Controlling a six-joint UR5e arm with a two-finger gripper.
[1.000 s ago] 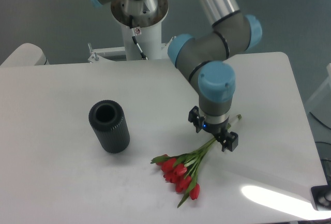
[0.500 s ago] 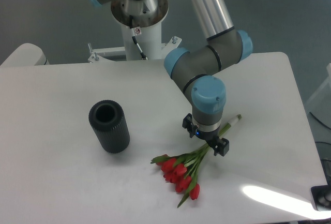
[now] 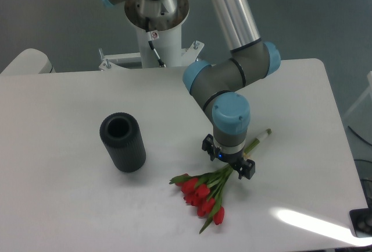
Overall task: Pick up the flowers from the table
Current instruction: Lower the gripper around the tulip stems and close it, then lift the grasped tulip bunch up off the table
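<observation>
The flowers [image 3: 201, 197], a bunch of red tulips with green leaves, lie on the white table [image 3: 70, 205] at the front right. Their long green stems run up and right to a pale cut end [image 3: 263, 135]. My gripper [image 3: 228, 162] points straight down over the stems, just above the leaves. Its two dark fingers stand on either side of the stems, one at the left [image 3: 207, 145] and one at the right [image 3: 246, 169]. The fingers look spread apart, with the stems between them, and they hide where they meet the stems.
A dark ribbed cylinder [image 3: 122, 142] stands upright, open end up, on the left half of the table. The arm's white base post [image 3: 156, 31] rises at the table's far edge. The table's right edge and front corner are well to the right of the flowers.
My gripper has moved left and a little down along the stems, from near their middle toward the leaves. The flowers and the cylinder have stayed in place.
</observation>
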